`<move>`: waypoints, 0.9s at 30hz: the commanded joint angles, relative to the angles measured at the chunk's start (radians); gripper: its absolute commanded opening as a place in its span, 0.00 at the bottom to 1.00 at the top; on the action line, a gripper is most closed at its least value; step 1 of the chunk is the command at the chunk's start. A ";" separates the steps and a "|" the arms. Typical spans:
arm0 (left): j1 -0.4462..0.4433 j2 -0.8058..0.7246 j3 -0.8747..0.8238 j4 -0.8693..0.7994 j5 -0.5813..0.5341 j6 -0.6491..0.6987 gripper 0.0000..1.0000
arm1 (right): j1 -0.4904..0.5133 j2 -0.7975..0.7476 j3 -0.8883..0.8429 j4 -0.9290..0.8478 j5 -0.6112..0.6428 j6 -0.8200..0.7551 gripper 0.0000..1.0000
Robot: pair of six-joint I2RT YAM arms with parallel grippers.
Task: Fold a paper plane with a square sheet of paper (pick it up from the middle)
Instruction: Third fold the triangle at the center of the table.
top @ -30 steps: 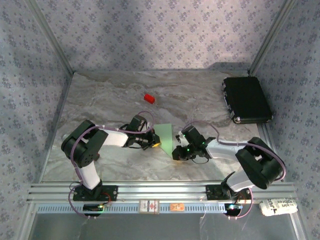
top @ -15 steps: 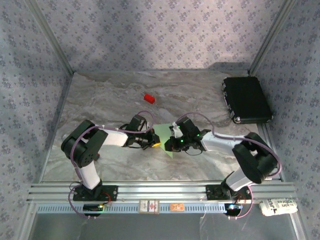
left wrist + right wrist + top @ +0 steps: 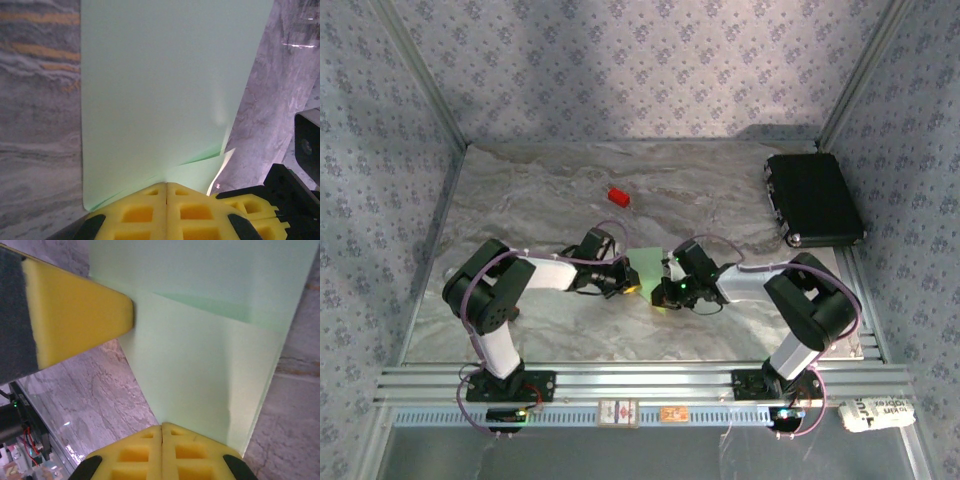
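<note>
Swung in leftward, the right pincer point(image 3: 666, 292) now clamps the square sheet of paper point(image 3: 648, 263) at its right edge; the left pincer point(image 3: 632, 286) grips its left side.

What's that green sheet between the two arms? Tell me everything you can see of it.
The sheet of paper is thin, smooth and pale green. It is already partly folded: one flap overlaps another layer along a slanted crease. It sits low over the marbled table, mid-table between the two arms. The left gripper and the right gripper meet it from opposite sides, each shut on an edge.
</note>
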 commanded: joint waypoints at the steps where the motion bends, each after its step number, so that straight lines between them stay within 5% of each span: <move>1: 0.010 -0.014 0.041 -0.091 -0.035 0.063 0.01 | 0.002 0.034 -0.062 -0.025 0.016 0.059 0.04; 17: -0.115 -0.059 0.048 -0.108 -0.096 -0.006 0.04 | 0.002 0.045 -0.056 -0.005 0.041 0.095 0.00; 27: -0.090 -0.003 0.003 -0.120 -0.175 -0.022 0.01 | 0.005 0.038 -0.066 -0.020 0.048 0.086 0.00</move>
